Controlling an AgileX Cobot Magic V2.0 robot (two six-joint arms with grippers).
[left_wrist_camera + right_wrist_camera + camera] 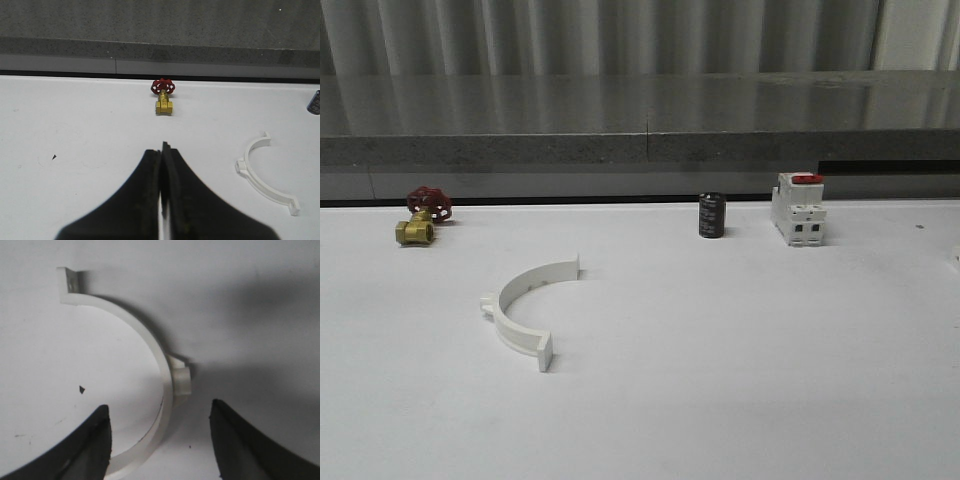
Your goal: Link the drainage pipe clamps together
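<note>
One white semicircular drainage pipe clamp (515, 330) lies flat on the white table, left of centre, its open side facing right. In the left wrist view the clamp (252, 176) lies off to the side of my left gripper (162, 147), which is shut on nothing and hangs above bare table. In the right wrist view a white clamp half (162, 370) with a small side lug lies on the table. My right gripper (159, 411) is open, its dark fingers straddling the clamp's arc without touching it. Whether this is the same clamp half, I cannot tell.
A brass valve with a red handwheel (420, 215) stands at the back left. A black cylinder (711, 215) and a white red-topped breaker block (798, 208) stand at the back right. A grey ledge (640, 150) runs behind the table.
</note>
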